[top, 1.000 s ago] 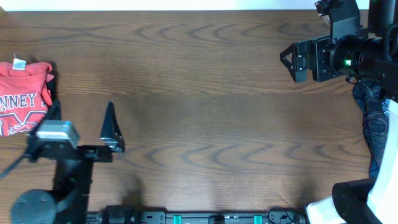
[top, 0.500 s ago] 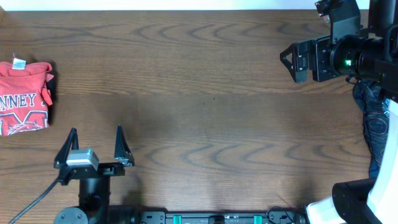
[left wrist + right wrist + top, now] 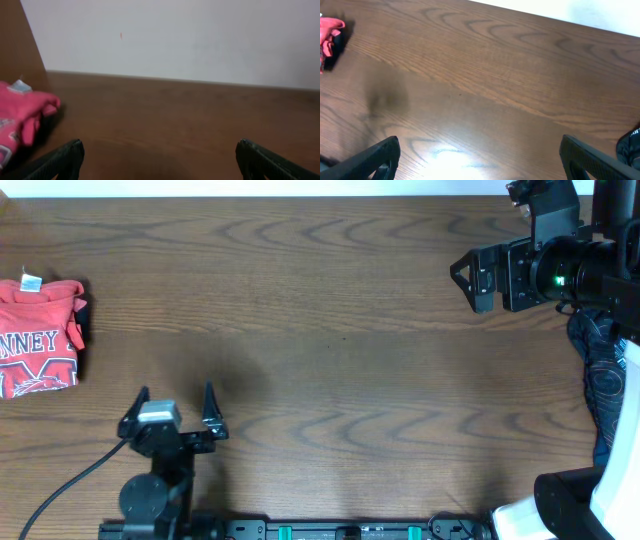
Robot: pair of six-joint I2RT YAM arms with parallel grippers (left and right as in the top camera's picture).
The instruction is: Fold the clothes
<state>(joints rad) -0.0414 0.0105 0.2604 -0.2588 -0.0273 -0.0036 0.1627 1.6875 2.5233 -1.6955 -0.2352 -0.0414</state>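
The coral-red T-shirt [image 3: 38, 338] of the clothes lies folded at the table's far left, white-and-navy lettering up, with a dark edge along its right side. In the left wrist view the T-shirt [image 3: 20, 120] is a pink bundle at the left edge, and in the right wrist view the T-shirt [image 3: 329, 30] is small at top left. My left gripper [image 3: 174, 396] stands open over bare wood near the front edge, to the right of the shirt and apart from it, holding nothing [image 3: 160, 165]. My right gripper [image 3: 468, 280] is open and empty at the far right [image 3: 480, 160].
A navy swirl-patterned garment [image 3: 600, 385] hangs along the right edge beside the right arm; a dark corner of the garment [image 3: 631, 144] shows in the right wrist view. A white wall [image 3: 175, 35] runs behind the brown wooden table [image 3: 340, 350]. A cable [image 3: 60, 490] trails from the left arm.
My left gripper has drawn back from beside the shirt toward the front edge, shifted right and turned to face the far wall. The right arm and the shirt have not moved.
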